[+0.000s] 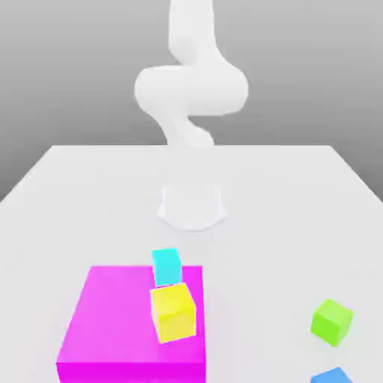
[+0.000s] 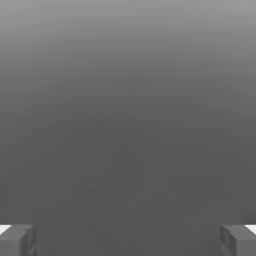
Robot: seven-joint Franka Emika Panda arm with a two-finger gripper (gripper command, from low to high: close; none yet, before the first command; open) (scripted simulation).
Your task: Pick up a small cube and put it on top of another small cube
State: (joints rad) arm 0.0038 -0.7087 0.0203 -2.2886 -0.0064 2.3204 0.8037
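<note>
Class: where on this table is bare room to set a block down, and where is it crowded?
Bare: the table between the robot base and the magenta block, plus both far corners. Crowded: the magenta block's top, bearing the cyan cube and yellow cube; also around the green cube and blue cube.

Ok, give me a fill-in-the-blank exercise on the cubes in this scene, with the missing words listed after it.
1. The yellow cube sits on a large ____ block.
2. Just behind the yellow cube stands a smaller ____ cube.
3. Alone on the white table, toward the exterior view's right, sits a ____ cube.
4. The claw's fingers are spread ____, with nothing between them.

Missing words: magenta; cyan; green; open
</note>
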